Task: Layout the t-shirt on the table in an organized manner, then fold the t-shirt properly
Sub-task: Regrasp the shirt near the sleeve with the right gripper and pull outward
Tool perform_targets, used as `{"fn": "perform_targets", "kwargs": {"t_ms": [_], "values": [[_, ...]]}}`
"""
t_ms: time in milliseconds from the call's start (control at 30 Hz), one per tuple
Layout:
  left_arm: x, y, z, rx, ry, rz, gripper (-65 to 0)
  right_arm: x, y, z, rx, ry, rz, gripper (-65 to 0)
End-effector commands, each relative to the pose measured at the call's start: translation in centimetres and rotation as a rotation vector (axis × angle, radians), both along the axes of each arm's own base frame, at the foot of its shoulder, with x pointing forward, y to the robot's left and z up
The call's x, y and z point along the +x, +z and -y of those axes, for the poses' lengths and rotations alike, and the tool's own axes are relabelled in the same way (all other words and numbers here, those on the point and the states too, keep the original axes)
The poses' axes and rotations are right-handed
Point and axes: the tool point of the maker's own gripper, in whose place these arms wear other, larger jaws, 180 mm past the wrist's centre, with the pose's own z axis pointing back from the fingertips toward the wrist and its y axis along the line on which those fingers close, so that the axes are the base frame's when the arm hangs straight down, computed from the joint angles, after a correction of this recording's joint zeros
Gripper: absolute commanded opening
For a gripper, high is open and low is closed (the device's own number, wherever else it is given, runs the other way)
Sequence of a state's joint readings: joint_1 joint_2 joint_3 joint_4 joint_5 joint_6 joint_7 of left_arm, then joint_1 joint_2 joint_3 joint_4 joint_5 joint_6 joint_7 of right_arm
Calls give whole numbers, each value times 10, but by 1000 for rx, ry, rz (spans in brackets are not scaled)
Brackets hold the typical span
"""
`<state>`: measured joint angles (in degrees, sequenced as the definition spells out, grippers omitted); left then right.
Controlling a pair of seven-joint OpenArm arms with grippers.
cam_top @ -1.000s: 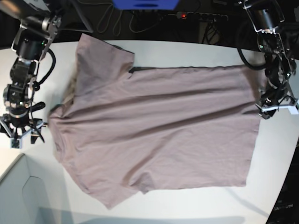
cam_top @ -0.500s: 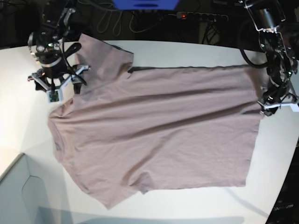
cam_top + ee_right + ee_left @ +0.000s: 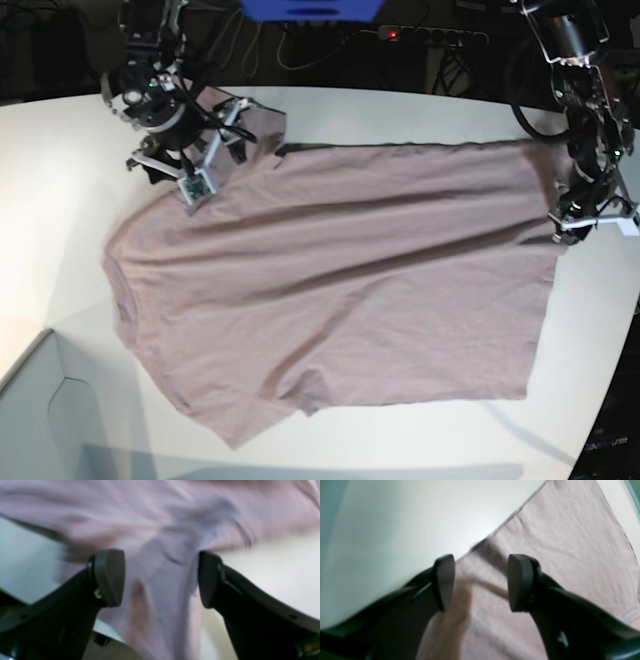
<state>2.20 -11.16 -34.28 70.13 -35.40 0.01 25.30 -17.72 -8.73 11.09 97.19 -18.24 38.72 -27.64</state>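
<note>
The dusty mauve t-shirt (image 3: 340, 270) lies spread flat on the white table (image 3: 60, 200), neckline at the left and hem at the right. My right gripper (image 3: 185, 160) is over the upper sleeve at the back left. In the right wrist view it (image 3: 160, 578) is open, with blurred sleeve cloth (image 3: 162, 555) between its jaws. My left gripper (image 3: 575, 222) is at the hem's upper corner on the right. In the left wrist view it (image 3: 481, 582) is open and straddles the shirt's edge (image 3: 545, 542) beside bare table (image 3: 395, 517).
A pale grey box corner (image 3: 40, 420) stands at the front left. A blue object (image 3: 310, 8), cables and a power strip (image 3: 430, 35) lie beyond the table's back edge. The curved table edge runs down the right side (image 3: 620, 340).
My right arm has swung from the table's left edge up and to the right, onto the upper sleeve, which it now largely covers. My left arm has barely moved.
</note>
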Motion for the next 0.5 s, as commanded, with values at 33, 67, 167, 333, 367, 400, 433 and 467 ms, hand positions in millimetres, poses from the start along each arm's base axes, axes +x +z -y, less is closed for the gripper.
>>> {"fn": "perform_targets", "kwargs": {"t_ms": [33, 67, 167, 333, 367, 400, 433, 467], "values": [[9, 17, -9, 33, 2, 46, -321, 11, 15, -34, 51, 93, 58, -206], [9, 17, -9, 33, 2, 46, -321, 12, 18, -45, 61, 120, 65, -206], [9, 17, -9, 33, 2, 46, -321, 19, 23, -70, 80, 195, 84, -206], [7, 16, -9, 33, 2, 43, -321, 34, 21, -59, 47, 177, 92, -206], [4, 14, -10, 36, 1, 35, -321, 37, 23, -44, 18, 147, 100, -206], [2, 13, -11, 39, 1, 29, -321, 38, 24, -26, -17, 109, 104, -206], [1, 13, -11, 41, 1, 28, -321, 38, 25, -9, -45, 70, 103, -206], [1, 11, -12, 45, 2, 23, -321, 37, 24, 3, -61, 40, 99, -206]]}}
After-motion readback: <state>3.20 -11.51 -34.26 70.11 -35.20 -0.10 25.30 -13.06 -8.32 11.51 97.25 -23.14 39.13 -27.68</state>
